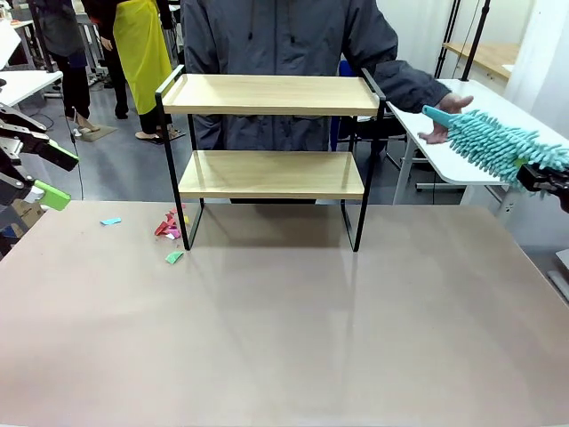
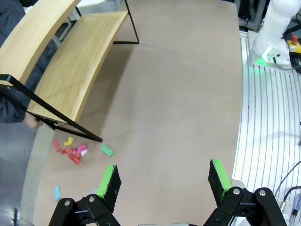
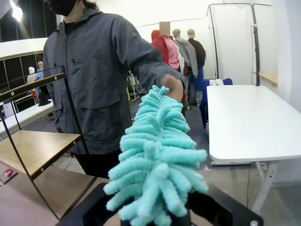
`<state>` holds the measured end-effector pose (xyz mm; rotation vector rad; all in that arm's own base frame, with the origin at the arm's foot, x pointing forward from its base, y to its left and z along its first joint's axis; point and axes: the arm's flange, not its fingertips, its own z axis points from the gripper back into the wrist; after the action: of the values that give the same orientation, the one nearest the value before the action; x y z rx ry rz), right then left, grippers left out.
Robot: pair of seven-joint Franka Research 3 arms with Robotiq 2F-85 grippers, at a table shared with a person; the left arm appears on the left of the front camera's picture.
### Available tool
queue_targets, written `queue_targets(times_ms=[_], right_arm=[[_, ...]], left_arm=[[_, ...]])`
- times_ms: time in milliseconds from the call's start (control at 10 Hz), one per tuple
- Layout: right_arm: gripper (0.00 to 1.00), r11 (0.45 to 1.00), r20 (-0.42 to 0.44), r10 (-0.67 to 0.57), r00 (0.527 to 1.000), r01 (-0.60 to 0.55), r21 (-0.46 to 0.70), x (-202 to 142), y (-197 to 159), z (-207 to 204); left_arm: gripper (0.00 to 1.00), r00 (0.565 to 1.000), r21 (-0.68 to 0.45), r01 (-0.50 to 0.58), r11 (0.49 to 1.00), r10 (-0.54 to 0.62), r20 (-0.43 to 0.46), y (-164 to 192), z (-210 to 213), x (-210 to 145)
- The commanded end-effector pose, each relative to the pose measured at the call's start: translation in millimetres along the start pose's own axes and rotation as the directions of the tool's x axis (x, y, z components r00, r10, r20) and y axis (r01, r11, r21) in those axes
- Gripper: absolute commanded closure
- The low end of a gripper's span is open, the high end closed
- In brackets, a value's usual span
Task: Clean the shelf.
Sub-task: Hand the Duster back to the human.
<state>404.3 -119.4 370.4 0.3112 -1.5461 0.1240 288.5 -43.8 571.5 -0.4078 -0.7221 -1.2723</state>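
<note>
The shelf [image 1: 271, 133] stands at the table's far middle, two light wooden boards in a black frame, both bare. It also appears in the left wrist view [image 2: 70, 70] and the right wrist view [image 3: 37, 146]. My left gripper [image 1: 49, 176] hangs open at the left edge above the table, well left of the shelf, its green pads [image 2: 107, 181] apart over bare tabletop. At the right edge my right gripper [image 1: 542, 178] is shut on a teal fluffy duster [image 1: 498, 142] [image 3: 157, 160]. A person's open hand [image 1: 444, 120] [image 3: 174, 87] is at the duster's far end.
Several coloured paper scraps [image 1: 169, 227] [image 2: 73, 153] lie on the table by the shelf's left front leg. The person in a grey jacket [image 1: 284, 36] stands behind the shelf. A white side table [image 1: 444, 151] stands at the right.
</note>
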Motion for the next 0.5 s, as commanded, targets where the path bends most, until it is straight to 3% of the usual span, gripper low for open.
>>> queue_targets(times_ms=[0, 400], right_arm=[[0.84, 1.0, -0.005, 0.02, 1.0, -0.02, -0.008, 4.6, 2.1, 0.1], [0.84, 1.0, -0.005, 0.02, 1.0, -0.02, -0.008, 4.6, 2.1, 0.1]], left_arm=[[0.02, 1.0, -0.007, 0.018, 1.0, -0.018, 0.02, 0.7, -1.1, -0.2], [0.02, 1.0, -0.007, 0.018, 1.0, -0.018, 0.02, 0.7, -1.1, -0.2]])
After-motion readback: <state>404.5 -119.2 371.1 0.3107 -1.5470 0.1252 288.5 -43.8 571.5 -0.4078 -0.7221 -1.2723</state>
